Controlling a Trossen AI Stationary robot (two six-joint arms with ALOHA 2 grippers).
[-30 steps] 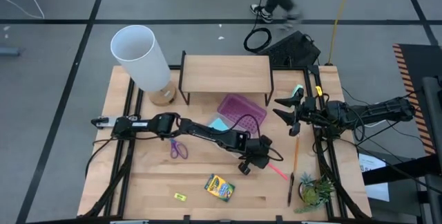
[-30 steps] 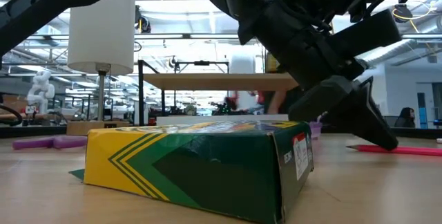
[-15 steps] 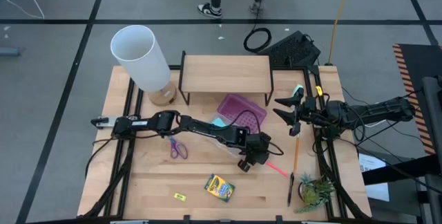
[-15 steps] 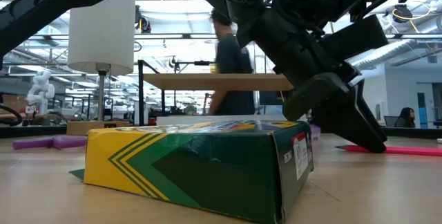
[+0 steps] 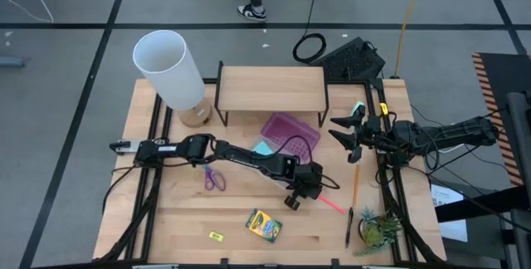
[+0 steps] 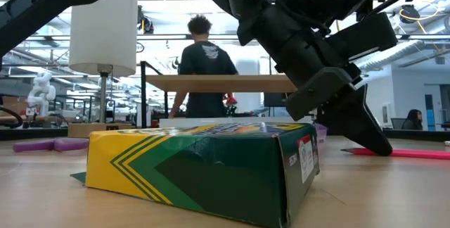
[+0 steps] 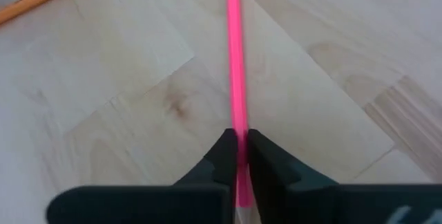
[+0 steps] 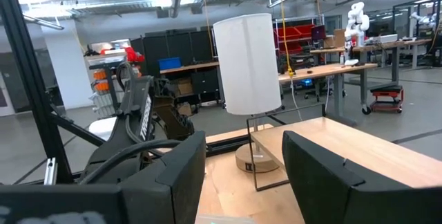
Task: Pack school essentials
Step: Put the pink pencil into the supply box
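Nearest the front edge of the table lie the tiny yellow piece and, just right of it, the yellow-green crayon box, flat on the wood; in the low view the crayon box fills the foreground. Toward the front right corner stands the small green potted plant, with the black pen lying just left of it and the orange pencil running away from the pen's far end.

A little farther in, the left pincer is down at the table near the middle, its fingers pressed together on the pink pen; the left wrist view shows the pen pinched between the two tips and stretching ahead over the bare wood. In the high view the pen's free end points toward the near right. On the near side of the left arm lie the purple-handled scissors.

Beyond the left pincer sits the clear plastic case with purple lid, and the blue sticky-note pad lies against its left side. At the right side, the right pincer hangs above the table with its fingers spread apart, holding nothing.

Farther back stand a wooden shelf and a white lamp at the far left. Past the table a person stands on the floor.
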